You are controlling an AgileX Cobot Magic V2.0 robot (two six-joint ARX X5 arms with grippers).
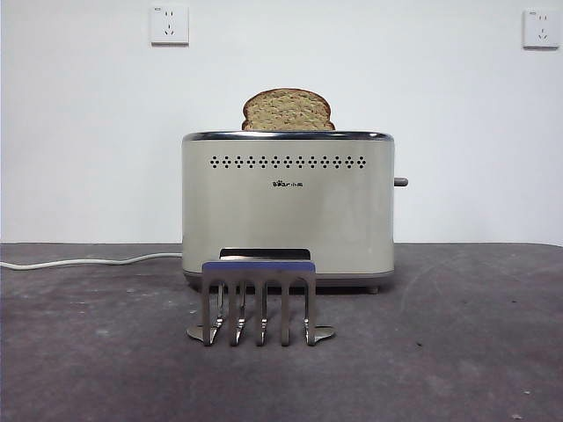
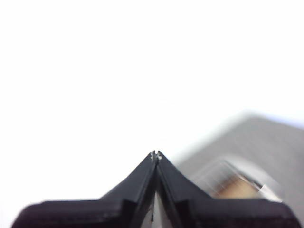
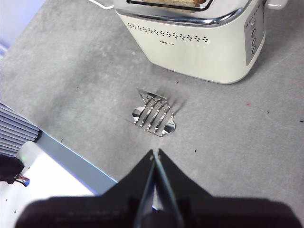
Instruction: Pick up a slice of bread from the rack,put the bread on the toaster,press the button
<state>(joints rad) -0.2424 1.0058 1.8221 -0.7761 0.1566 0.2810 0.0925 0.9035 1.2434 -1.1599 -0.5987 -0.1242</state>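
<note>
The slice of bread (image 1: 288,111) stands upright in the slot of the cream toaster (image 1: 288,207), its domed top showing above the chrome rim. The small grey button (image 1: 401,182) sticks out of the toaster's right side. The silver rack (image 1: 259,301) with the blue-purple top bar stands empty in front of the toaster. In the right wrist view the toaster (image 3: 199,42) and the rack (image 3: 153,114) lie ahead of my right gripper (image 3: 155,153), which is shut and empty, well back from both. My left gripper (image 2: 156,154) is shut and empty, facing the white wall.
A white power cord (image 1: 88,261) runs from the toaster to the left across the dark grey table (image 1: 457,352). Two wall sockets (image 1: 169,25) sit high on the white wall. The table's edge and a white surface (image 3: 52,180) show near my right gripper.
</note>
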